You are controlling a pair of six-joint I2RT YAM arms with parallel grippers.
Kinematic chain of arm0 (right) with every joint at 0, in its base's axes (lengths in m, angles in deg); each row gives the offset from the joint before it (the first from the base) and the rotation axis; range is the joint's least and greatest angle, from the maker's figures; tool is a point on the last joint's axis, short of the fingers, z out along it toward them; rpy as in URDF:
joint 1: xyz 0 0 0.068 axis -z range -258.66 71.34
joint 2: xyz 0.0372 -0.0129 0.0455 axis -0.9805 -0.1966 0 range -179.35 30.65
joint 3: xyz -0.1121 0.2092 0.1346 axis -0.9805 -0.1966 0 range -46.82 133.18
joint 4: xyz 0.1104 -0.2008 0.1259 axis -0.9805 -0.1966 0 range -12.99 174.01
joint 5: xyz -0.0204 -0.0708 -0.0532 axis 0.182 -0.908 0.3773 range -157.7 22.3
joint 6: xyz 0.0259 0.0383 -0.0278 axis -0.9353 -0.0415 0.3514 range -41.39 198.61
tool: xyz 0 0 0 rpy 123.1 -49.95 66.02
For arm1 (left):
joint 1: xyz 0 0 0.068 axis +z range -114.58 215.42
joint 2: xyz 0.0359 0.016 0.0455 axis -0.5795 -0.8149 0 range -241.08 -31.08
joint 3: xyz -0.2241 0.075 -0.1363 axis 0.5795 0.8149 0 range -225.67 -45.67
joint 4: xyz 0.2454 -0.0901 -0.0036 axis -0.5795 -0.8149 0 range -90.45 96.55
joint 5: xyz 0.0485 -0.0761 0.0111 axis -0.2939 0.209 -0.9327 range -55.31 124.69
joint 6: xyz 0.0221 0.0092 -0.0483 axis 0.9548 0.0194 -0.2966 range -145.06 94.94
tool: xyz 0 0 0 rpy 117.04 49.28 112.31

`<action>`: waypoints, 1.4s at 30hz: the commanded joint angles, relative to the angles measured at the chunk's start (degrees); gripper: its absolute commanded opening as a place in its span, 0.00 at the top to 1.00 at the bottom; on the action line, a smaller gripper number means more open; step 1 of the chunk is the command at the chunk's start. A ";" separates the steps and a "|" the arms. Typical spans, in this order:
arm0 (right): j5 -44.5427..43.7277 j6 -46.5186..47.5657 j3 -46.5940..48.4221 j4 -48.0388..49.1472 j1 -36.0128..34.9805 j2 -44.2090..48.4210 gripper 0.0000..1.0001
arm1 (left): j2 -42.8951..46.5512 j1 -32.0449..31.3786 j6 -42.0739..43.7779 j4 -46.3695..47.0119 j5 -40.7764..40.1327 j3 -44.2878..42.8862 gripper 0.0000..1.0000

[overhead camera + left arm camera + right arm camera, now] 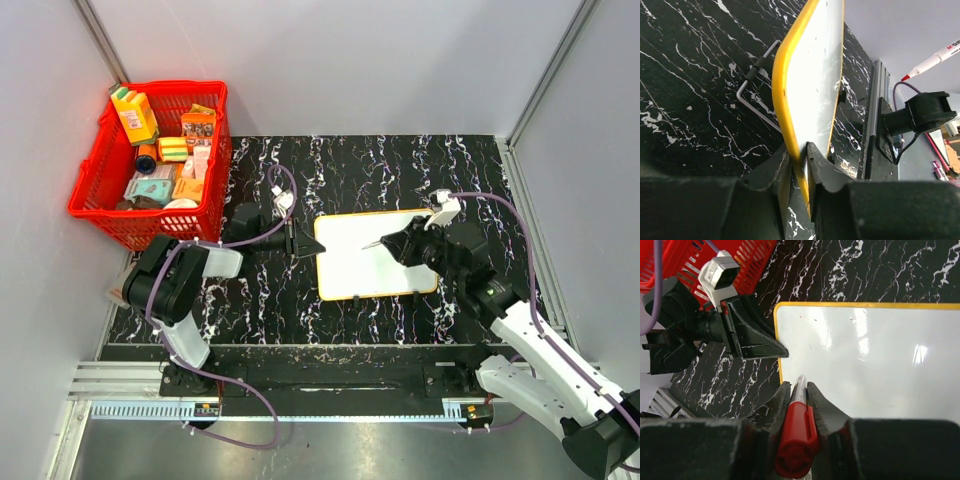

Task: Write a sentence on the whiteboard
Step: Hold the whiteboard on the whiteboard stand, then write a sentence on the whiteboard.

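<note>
The board (375, 255) lies mid-counter (450, 170), with its long sides running left to right and its thin orange-yellow rim showing all round. The face is plain glossy white with lamp glare across it.

The left hand (297, 243) is at the board's left edge. The left wrist view shows its two fingers (782, 167) pinched tight on the rim, one on each side. A bent wire leg (754, 82) shows just beside the board there.

From the right comes the right hand (393, 244), clamped on a pen (378, 243). The pen has a red body and a pale barrel, and it points left over the board's left half. The tip sits well above the white face, a little in from the left rim.

There's red print on the pen's barrel in the left wrist view, but it's too small to read.

Far left, a red basket (150, 228) stands against the wall, packed with cartons (135, 115) and packets. An orange-yellow box stands upright at its far corner. The labels show colour and blocks of print, none of it legible from above.

The two hands are near each other, with the board's left end between them.
</note>
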 commanded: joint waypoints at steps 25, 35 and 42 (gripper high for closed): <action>-12.47 13.02 1.85 18.70 -9.26 -6.30 1.00 | -0.89 -0.47 -5.34 18.37 4.16 3.30 1.00; -25.50 17.78 0.71 23.01 -17.71 -9.55 1.00 | -1.15 -0.38 -5.34 18.11 3.90 3.12 1.00; -25.68 17.69 1.94 25.11 -17.80 -12.89 1.00 | -1.41 -0.38 -5.60 18.20 4.25 2.95 1.00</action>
